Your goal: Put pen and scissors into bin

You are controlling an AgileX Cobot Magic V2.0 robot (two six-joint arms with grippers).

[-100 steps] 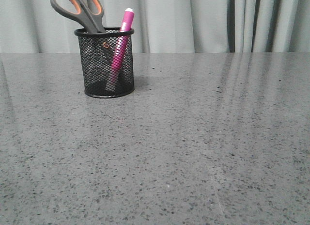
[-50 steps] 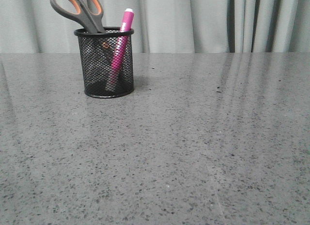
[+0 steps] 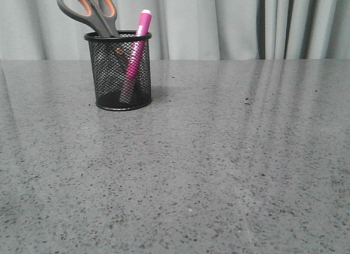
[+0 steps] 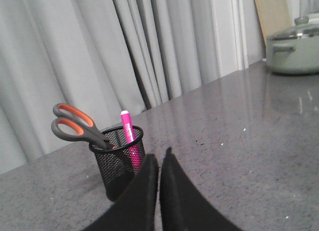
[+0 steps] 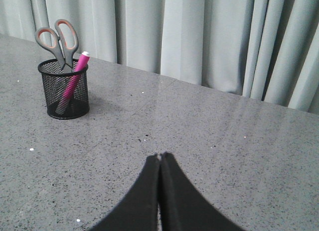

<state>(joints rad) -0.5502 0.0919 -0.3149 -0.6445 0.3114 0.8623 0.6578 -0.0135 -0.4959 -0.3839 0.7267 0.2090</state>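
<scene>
The black mesh bin (image 3: pixel 122 73) stands upright at the back left of the grey table. The scissors (image 3: pixel 90 10) stand in it, blades down, handles sticking out to the left. The magenta pen (image 3: pixel 135 51) leans in it, whitish cap up. All three also show in the left wrist view: bin (image 4: pixel 115 164), scissors (image 4: pixel 76 127), pen (image 4: pixel 128 134), and in the right wrist view: bin (image 5: pixel 65 89), scissors (image 5: pixel 57 39), pen (image 5: pixel 75 76). My left gripper (image 4: pixel 159 159) is shut and empty, near the bin. My right gripper (image 5: pixel 160 156) is shut and empty, far from it. Neither gripper shows in the front view.
A pale green lidded pot (image 4: pixel 294 47) stands on the table at the far end in the left wrist view. Grey curtains (image 3: pixel 219 24) hang behind the table's back edge.
</scene>
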